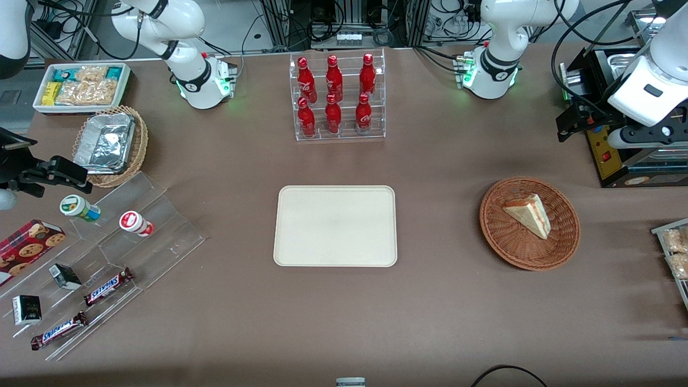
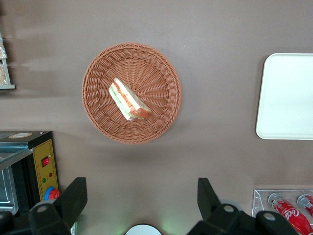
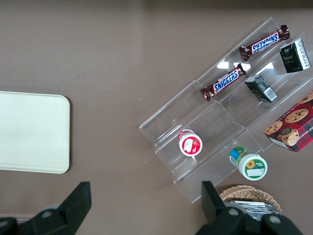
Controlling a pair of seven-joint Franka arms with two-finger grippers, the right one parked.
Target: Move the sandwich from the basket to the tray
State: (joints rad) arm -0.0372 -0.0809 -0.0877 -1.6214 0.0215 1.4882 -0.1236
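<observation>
Front view: the worktop (image 1: 430, 301) is seen with the bare tray (image 1: 335, 226) at its middle and the basket (image 1: 530, 223) toward the working arm's end. The sandwich (image 2: 129, 100) lies inside, diagonally. The pincer (image 2: 142, 198) is held above, spread wide, gripping nothing.

The working left arm rises from its base near the tabletop's edge farthest from the front camera, then bends out toward the working arm's end of the tabletop. Its white wrist hangs high there, above the surface. The end effector (image 2: 142, 196) points straight down at the tabletop, its two dark fingers (image 2: 73, 198) spread wide apart with nothing between them, touching nothing.
</observation>
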